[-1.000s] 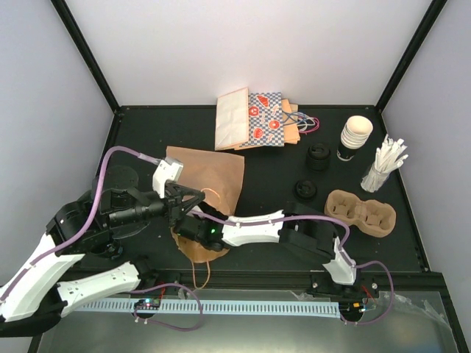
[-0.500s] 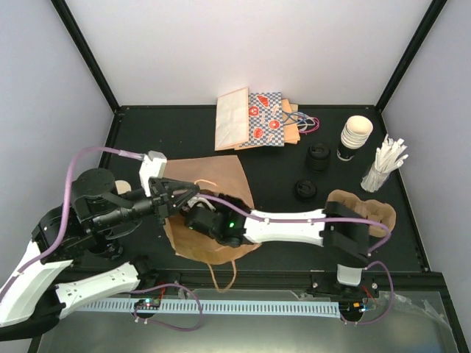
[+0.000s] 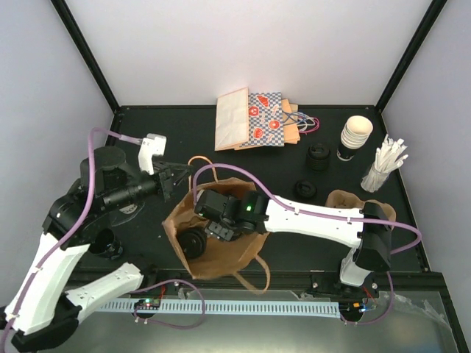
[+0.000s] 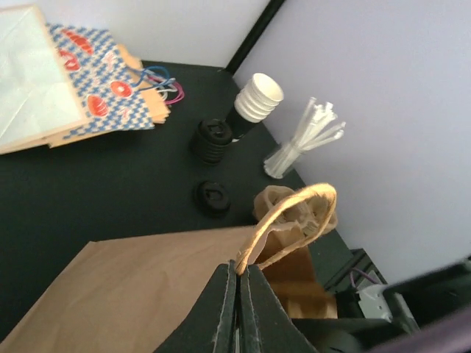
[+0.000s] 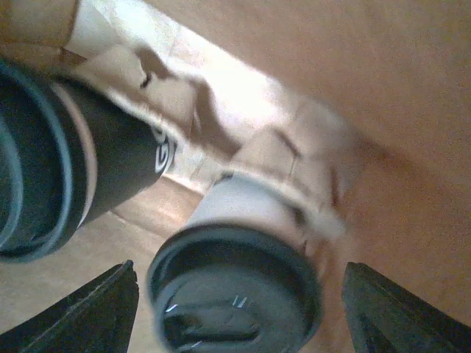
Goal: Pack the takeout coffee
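On the black table [image 3: 280, 173], the brown paper bag [image 3: 221, 261] stands with its mouth held wide, and the packing looks nearly finished. The left gripper [image 4: 237, 278] is pinched tight on the bag's paper handle [image 4: 294, 209], keeping the opening up. The right gripper [image 3: 219, 226] reaches down into the mouth. The right wrist view shows its jaws spread apart on either side of the takeout coffee [image 5: 237, 294], with no pad visibly touching it. The lidded cup is already inside the bag, seated in what looks like a pulp carrier [image 5: 294, 158] beside a darker cup [image 5: 110, 165]. What appears to be left is drawing the right arm clear of the bag and letting the handle go.
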`<state>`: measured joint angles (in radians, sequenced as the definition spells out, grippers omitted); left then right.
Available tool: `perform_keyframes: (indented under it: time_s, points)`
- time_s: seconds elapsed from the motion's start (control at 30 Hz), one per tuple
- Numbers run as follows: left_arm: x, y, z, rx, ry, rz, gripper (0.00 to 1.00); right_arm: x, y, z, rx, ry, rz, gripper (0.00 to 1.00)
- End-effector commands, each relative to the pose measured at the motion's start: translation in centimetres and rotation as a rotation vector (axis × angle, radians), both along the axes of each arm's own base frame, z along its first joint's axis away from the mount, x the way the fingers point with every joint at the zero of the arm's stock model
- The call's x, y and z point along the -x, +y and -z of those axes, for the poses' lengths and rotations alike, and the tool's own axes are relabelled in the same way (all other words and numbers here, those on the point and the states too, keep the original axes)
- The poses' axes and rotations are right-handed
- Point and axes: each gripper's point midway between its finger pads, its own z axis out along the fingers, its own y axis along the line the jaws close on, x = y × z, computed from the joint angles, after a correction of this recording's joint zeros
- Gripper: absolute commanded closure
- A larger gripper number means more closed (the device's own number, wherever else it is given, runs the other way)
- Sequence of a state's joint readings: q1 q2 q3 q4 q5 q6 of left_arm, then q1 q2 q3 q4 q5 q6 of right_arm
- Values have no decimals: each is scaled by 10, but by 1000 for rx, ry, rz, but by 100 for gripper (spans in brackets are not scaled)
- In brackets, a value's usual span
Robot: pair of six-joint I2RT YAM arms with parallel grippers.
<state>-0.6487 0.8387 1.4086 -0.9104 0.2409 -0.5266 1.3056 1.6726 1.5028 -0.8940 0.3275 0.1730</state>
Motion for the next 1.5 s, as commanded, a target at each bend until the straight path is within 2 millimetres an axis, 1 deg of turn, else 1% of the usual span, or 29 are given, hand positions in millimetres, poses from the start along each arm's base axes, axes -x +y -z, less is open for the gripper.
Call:
perform_keyframes:
  time_s: [0.0, 0.1, 0.17, 0.23, 0.37, 0.47, 0.5, 0.57, 0.6, 0.63, 0.67, 0.7, 0.77, 0.87, 0.93, 0.97, 1.03, 1.1, 1.13, 1.2, 1.27, 1.33, 1.37, 1.4, 1.47]
  points:
    - [-9, -5, 12, 65, 86, 70, 98, 29, -27, 3, 81, 159, -62, 22]
    - [-29, 0, 21, 84, 109, 69, 98, 24, -25, -16, 58, 149, -59, 21]
    - [-40, 6, 26, 75, 115, 59, 98, 16, -19, -31, 29, 139, -60, 22]
    - [-51, 14, 33, 61, 128, 42, 99, 8, -13, -42, 23, 135, -64, 22]
    - [-65, 29, 47, 30, 144, -6, 98, -5, 4, -69, 6, 89, -77, 22]
    - [-72, 42, 53, 18, 144, -47, 98, -12, 16, -100, -34, 53, -82, 22]
    - [-73, 45, 53, 17, 141, -54, 97, -15, 19, -111, -53, 38, -80, 21]
    - [-75, 48, 48, 15, 118, -62, 90, -21, 23, -136, -100, 0, -68, 18]
    - [-75, 50, 45, 12, 103, -65, 85, -25, 23, -150, -137, -24, -50, 16]
    - [-74, 51, 41, 8, 87, -72, 77, -29, 23, -162, -173, -41, -35, 15]
    - [-73, 53, 36, 3, 68, -79, 67, -33, 21, -180, -223, -62, -17, 13]
    - [-71, 55, 31, -1, 50, -92, 57, -38, 17, -191, -258, -73, 9, 11]
    - [-67, 60, 18, -10, 6, -117, 40, -47, 4, -215, -325, -118, 68, 10]
    - [-57, 72, -7, -40, -70, -186, 16, -58, -23, -240, -398, -197, 163, 8]
    - [-48, 81, -24, -67, -129, -237, 9, -65, -44, -257, -463, -232, 217, 8]
    - [-42, 83, -33, -73, -158, -251, 7, -67, -55, -267, -499, -243, 235, 6]
    - [-30, 84, -47, -65, -213, -253, 6, -69, -76, -279, -540, -264, 262, 3]
    - [-17, 79, -52, -31, -243, -228, 6, -75, -100, -286, -545, -292, 316, 2]
    - [-13, 77, -51, -15, -245, -217, 6, -78, -111, -286, -535, -307, 349, 2]
    - [1, 77, -46, -4, -263, -214, 6, -86, -137, -280, -502, -329, 434, 2]
    - [9, 83, -31, -21, -261, -249, 6, -95, -165, -266, -472, -329, 525, 2]
    - [15, 96, -15, -55, -260, -329, 4, -100, -198, -245, -448, -316, 618, 2]
    - [16, 106, -4, -81, -246, -389, 2, -102, -214, -237, -450, -309, 662, 2]
    - [17, 114, 8, -104, -230, -433, 1, -107, -236, -230, -453, -306, 727, 3]
    - [18, 126, 26, -150, -200, -496, 1, -107, -271, -215, -452, -303, 833, 4]
